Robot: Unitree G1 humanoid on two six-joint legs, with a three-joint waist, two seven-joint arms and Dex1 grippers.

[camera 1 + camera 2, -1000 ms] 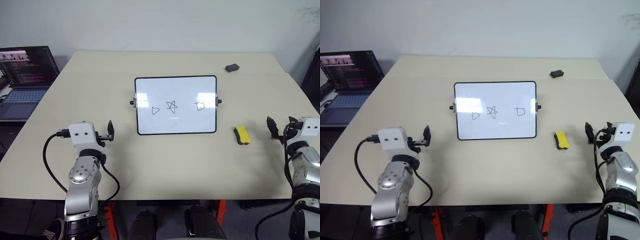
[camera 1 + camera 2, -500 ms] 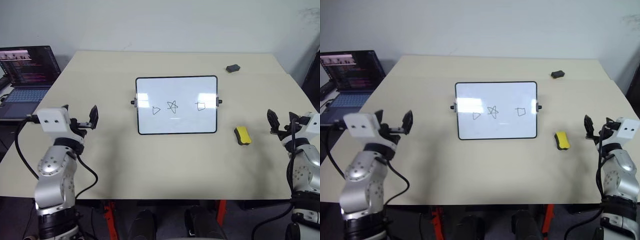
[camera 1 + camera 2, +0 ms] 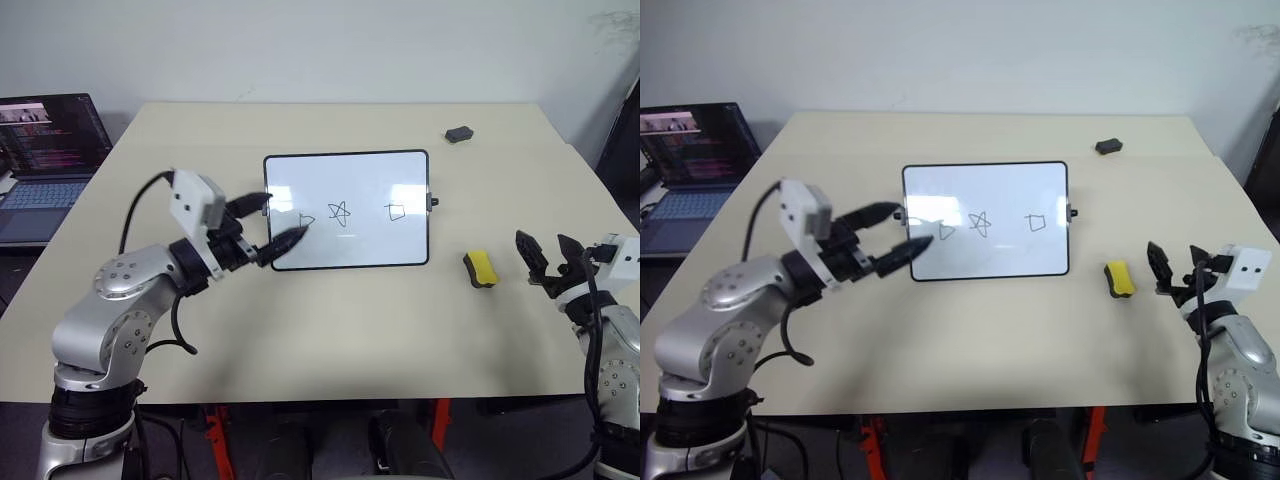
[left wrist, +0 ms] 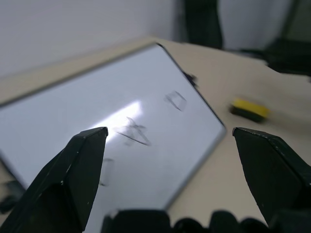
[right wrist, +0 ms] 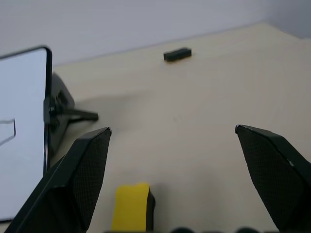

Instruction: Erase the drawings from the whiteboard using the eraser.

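The right wrist view reveals a black prop stand behind the glossy black-framed whiteboard. Both the left claw and right claw gape wide, empty.

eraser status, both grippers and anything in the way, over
Left gripper open over whiteboard corner. Right gripper open, empty, beside eraser. Drawings intact. Path clear.
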